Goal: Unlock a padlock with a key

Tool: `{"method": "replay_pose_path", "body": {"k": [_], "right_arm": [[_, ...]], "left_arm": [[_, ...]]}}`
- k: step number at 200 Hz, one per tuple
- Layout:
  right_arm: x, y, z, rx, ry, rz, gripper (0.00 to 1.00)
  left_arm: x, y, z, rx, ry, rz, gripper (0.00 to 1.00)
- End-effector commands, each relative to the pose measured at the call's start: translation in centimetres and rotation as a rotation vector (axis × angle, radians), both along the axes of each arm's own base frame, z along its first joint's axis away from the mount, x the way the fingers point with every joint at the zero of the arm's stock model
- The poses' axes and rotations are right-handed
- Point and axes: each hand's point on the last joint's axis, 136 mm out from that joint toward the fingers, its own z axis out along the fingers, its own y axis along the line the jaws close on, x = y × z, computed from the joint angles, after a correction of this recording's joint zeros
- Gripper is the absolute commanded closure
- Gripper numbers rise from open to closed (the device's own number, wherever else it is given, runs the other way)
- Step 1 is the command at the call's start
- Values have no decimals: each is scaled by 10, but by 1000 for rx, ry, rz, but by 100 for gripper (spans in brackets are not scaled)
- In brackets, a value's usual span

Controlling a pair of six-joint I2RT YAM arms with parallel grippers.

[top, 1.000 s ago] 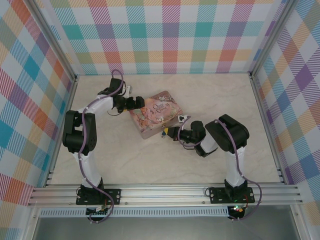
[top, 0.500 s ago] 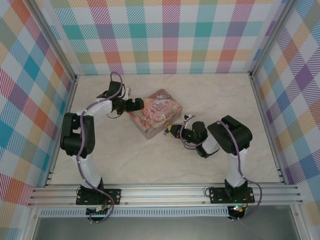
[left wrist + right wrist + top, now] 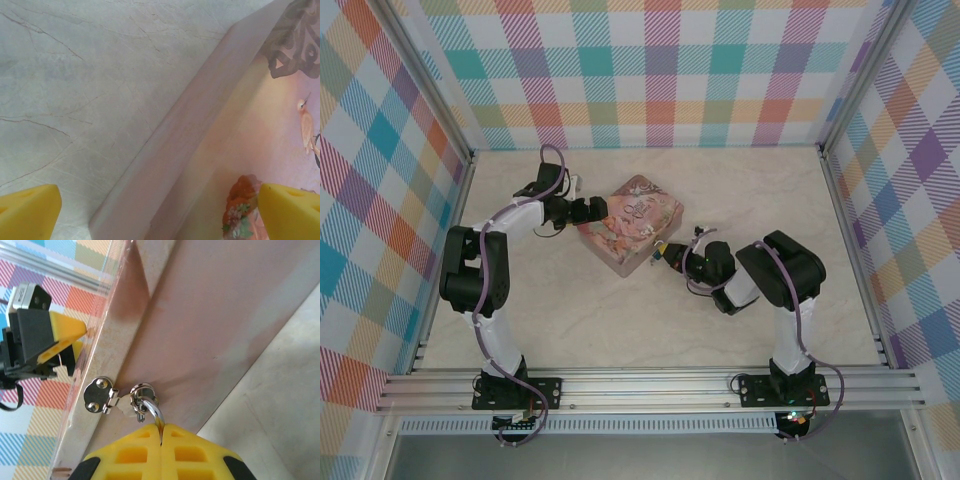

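Observation:
The padlock's silvery shackle (image 3: pixel 154 412) hangs through the ring of the tin's metal hasp (image 3: pixel 98 396). My right gripper (image 3: pixel 161 434) is shut on that shackle, and its yellow fingers hide the blue-teal body. In the top view the right gripper (image 3: pixel 666 255) is against the near side of the pink illustrated tin (image 3: pixel 632 232). My left gripper (image 3: pixel 594 208) is at the tin's left corner. In its wrist view the left gripper (image 3: pixel 160 220) is open, one yellow fingertip (image 3: pixel 26 212) over the table and the other over the lid (image 3: pixel 260 150). The key is out of view.
The tin lies at an angle in the middle of the marble-patterned table (image 3: pixel 620 320). Checked walls (image 3: pixel 660 70) close the back and both sides. An aluminium rail (image 3: pixel 650 385) runs along the near edge by the arm bases.
The tin has turned but barely shifted. My right gripper has followed it, staying at its hasp side. The left gripper has barely moved.

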Motion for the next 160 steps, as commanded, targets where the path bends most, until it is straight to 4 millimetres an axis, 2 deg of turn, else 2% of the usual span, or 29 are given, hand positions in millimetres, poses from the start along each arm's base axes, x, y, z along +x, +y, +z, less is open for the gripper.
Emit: {"method": "replay_pose_path", "body": {"k": [1, 43, 100, 122, 140, 160], "right_arm": [[26, -9, 51, 103, -112, -92, 100], [38, -17, 50, 110, -94, -130, 100], [39, -29, 44, 75, -92, -159, 100], [32, -23, 41, 63, -74, -113, 100], [27, -33, 35, 25, -71, -144, 100], [22, -41, 38, -34, -97, -145, 100]], "left_arm": [[-17, 4, -12, 39, 58, 1, 0], [-17, 5, -17, 42, 67, 4, 0], [-17, 6, -17, 51, 62, 8, 0], [-15, 6, -16, 52, 62, 6, 0], [-11, 7, -12, 62, 52, 9, 0], [-5, 6, 0, 56, 28, 9, 0]]}}
